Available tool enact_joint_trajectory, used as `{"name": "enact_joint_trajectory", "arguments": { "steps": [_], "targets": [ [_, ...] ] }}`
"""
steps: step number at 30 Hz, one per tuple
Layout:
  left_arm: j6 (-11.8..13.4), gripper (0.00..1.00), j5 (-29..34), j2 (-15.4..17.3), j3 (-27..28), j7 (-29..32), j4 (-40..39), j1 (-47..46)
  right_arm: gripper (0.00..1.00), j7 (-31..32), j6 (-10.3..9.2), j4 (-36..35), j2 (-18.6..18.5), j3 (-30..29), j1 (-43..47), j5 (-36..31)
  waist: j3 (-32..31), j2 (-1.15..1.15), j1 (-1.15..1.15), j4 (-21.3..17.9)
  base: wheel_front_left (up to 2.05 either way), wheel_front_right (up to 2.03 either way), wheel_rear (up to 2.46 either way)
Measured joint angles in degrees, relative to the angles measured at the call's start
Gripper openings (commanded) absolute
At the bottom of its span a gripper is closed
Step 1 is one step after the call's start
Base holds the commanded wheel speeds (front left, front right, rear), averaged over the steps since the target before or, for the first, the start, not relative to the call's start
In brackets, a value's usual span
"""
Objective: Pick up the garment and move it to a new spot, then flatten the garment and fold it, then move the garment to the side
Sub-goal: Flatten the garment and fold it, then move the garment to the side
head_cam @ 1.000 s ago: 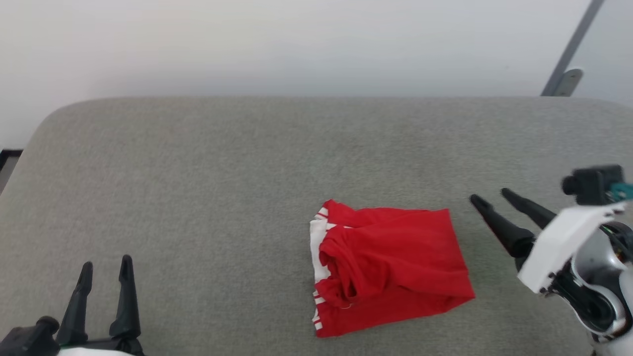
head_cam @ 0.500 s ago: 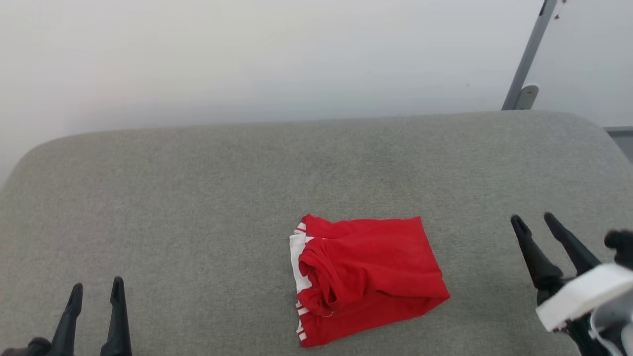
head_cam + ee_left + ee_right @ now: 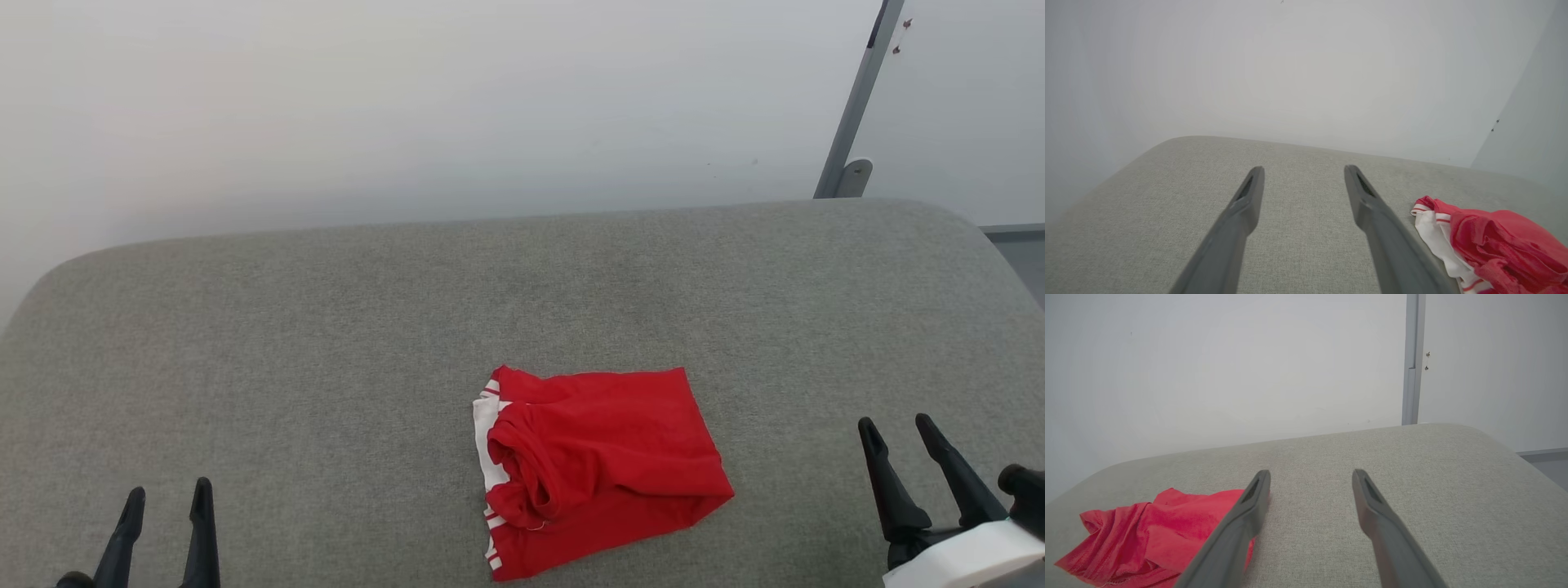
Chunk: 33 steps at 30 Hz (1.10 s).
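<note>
Garment [image 3: 602,465] — a folded red bundle with a white, red-striped sleeve end showing along its left edge — lies on the grey padded surface [image 3: 326,327], right of centre and toward the near edge in the head view. Its top layer is rumpled into a thick roll near the white end. Nothing rests on it or beside it.

The left gripper [image 3: 169,487] stands at the lower left, fingers spread and empty, well apart from the cloth; its wrist view shows the left gripper [image 3: 1303,169] above bare padding, with the garment [image 3: 1502,241] off to the right. The right gripper [image 3: 895,421] sits at the lower right, likewise spread with nothing between its fingers, clear of the garment's right edge. From its wrist camera the right gripper [image 3: 1311,472] points across the padding, the garment [image 3: 1151,535] at lower left.

Behind the surface rises a plain white wall [image 3: 408,98], and a grey metal post [image 3: 853,106] stands at the far right corner — neither near the arms.
</note>
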Motion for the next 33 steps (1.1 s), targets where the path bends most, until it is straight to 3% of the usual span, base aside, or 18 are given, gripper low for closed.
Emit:
{"name": "enact_joint_trajectory", "arguments": {
  "steps": [33],
  "targets": [
    [0.0, 1.00, 0.9, -1.0, -2.2, 0.0, 2.2, -0.3, 1.00, -1.8, 0.01, -0.6, 4.1, -2.3, 3.7, -2.9, -0.4, 0.00, 0.00, 0.8, 0.00, 0.00, 0.00]
  ]
}}
